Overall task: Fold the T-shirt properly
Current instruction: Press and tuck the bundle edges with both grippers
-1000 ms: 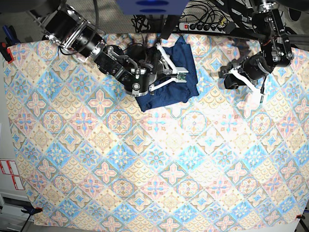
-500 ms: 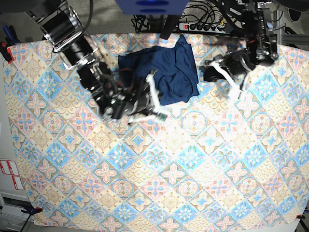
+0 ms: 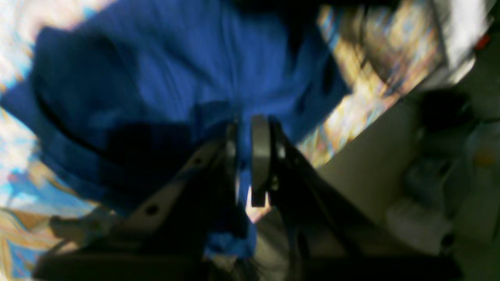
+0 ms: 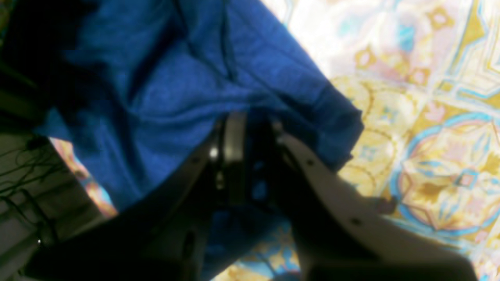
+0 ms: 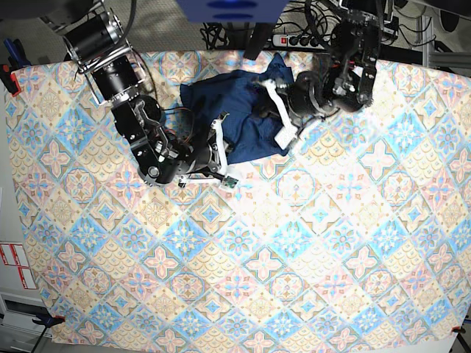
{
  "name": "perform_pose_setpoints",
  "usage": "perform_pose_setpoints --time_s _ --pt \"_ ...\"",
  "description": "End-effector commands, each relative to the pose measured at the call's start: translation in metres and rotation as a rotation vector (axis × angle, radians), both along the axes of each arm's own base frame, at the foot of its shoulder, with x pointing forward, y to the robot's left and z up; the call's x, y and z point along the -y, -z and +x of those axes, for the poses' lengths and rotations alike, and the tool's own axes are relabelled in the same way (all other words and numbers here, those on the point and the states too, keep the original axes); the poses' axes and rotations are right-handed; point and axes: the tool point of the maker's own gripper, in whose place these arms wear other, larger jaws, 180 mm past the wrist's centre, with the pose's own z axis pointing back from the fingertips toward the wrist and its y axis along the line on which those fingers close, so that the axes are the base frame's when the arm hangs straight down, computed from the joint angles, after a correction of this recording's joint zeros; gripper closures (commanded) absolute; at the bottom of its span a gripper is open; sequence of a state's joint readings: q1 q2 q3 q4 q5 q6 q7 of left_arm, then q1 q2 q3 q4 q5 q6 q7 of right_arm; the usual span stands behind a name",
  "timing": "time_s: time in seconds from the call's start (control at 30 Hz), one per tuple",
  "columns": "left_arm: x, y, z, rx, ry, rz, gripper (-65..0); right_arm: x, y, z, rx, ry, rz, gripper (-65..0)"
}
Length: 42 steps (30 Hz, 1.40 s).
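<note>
Surface: pastel patterned tablecloth (image 5: 243,250) w/ blue, pink & yellow tile motifs covers the whole table.
Surroundings: black power strip w/ cables (image 5: 305,38) past the far edge; red-and-white labels (image 5: 15,265) at the near side of the base view's left margin.
Task item: dark navy blue soft knit long-sleeved T-shirt (image 5: 239,110), bunched in a rough folded heap at the far-centre of the cloth.
In the way: both arms lean over the shirt & hide parts of its edges; wrist views blurred.
Change vs half a sec ago: left arm swung in from beside the shirt onto its edge; right arm shifted up against the near edge; shirt heap looks more rumpled.
Left gripper (image 3: 245,156): fingers nearly pressed together, nothing pinched between them.
Right gripper (image 4: 250,156): jaws narrowly parted, navy fabric caught between the pads, at the shirt's near edge.
</note>
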State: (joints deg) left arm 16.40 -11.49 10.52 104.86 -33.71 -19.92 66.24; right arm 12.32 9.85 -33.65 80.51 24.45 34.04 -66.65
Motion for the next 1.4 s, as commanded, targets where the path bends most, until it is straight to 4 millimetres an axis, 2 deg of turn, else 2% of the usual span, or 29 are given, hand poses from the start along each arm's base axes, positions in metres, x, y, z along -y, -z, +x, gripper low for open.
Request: perform_pose_setpoints --time_s 0.0,0.13,0.37,0.53,0.63,0.73,0.9,0.97,1.03,1.23,1.3,1.37 --pt "0.000 0.001 -0.007 0.002 0.016 0.013 -3.9 -0.006 -0.014 0.013 0.038 0.001 0.040 -8.2" --pt "-0.022 0.020 -0.034 -0.049 0.027 0.109 -3.9 -0.001 -0.012 0.013 0.035 0.006 0.028 -8.2" --pt "-0.051 0.035 -0.072 -0.128 0.065 0.184 -3.9 0.001 -0.012 0.015 0.037 0.007 0.026 -8.2" --pt "-0.052 0.040 -0.092 -0.169 0.076 0.186 -3.9 -0.002 -0.014 0.013 0.042 -0.002 0.029 -8.2" --pt "-0.050 0.040 -0.095 -0.177 0.077 0.182 -3.9 -0.006 -0.013 0.010 0.039 -0.012 0.033 -8.2" --pt "-0.047 0.033 -0.091 -0.152 0.081 0.175 -3.9 -0.014 -0.011 0.004 0.037 -0.051 0.028 -8.2" --pt "-0.033 -0.005 -0.076 -0.028 0.095 0.136 -3.8 -0.030 -0.024 0.007 0.087 -0.068 0.098 -8.2" --pt "-0.033 -0.009 -0.073 -0.011 0.093 0.135 -3.8 -0.036 -0.027 0.007 0.091 -0.069 0.115 -8.2" --pt "-0.048 -0.009 -0.063 0.000 0.043 0.158 -3.2 -0.046 -0.029 0.006 0.089 -0.073 0.136 -8.2" --pt "-0.089 -0.015 -0.029 0.045 -0.190 0.186 -1.1 -0.059 -0.032 0.010 0.083 -0.074 0.155 -8.2" --pt "-0.093 -0.016 -0.020 0.057 -0.226 0.182 -1.1 -0.063 -0.029 0.010 0.068 -0.070 0.158 -8.2" --pt "-0.093 -0.008 -0.015 0.039 -0.239 0.175 -1.1 -0.066 -0.025 0.013 0.050 -0.064 0.153 -8.3"
